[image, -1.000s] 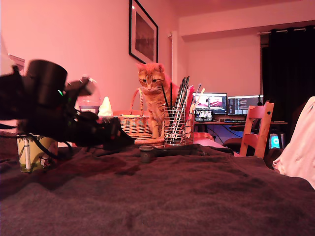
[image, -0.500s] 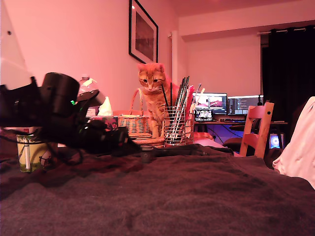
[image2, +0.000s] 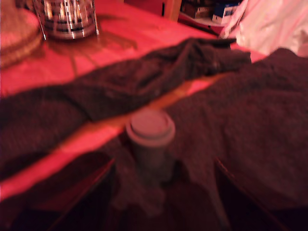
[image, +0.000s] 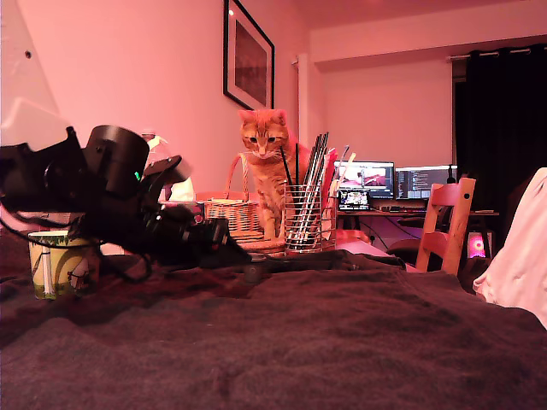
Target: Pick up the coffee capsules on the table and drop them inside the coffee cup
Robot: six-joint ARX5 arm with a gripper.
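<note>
Capsule: one dark grey-brown capsule [image2: 150, 139] is seen upright, rimmed top uppermost, on the blanket-draped surface [image: 342, 342]; in the exterior view it [image: 253, 272] is only partly shown, just beyond the tip of the gripper. A second capsule cannot be made out.
Capsule, nearer detail: in the wrist view it is set at the edge of a blanket fold, beside a bare strip of wood.
Gripper: the gripper [image: 224, 250] is held low over the surface, pointed at the capsule from the exterior view's left.
Jaws: parted; their two dark fingers [image2: 82, 197] are seen in the wrist view on either side of the capsule, apart from it, nothing gripped.
Cup: the yellow-green coffee cup [image: 56, 263] is stood well apart from the capsule, toward the exterior view's left, behind the arm.
Pen holder: a wire-mesh holder [image: 304, 219] full of pens is placed just behind the capsule.
Cat: an orange cat [image: 268, 166] is seated behind the capsule, next to the holder.
Basket: a wicker basket [image: 229, 215] is found behind the capsule, beside the cat.
</note>
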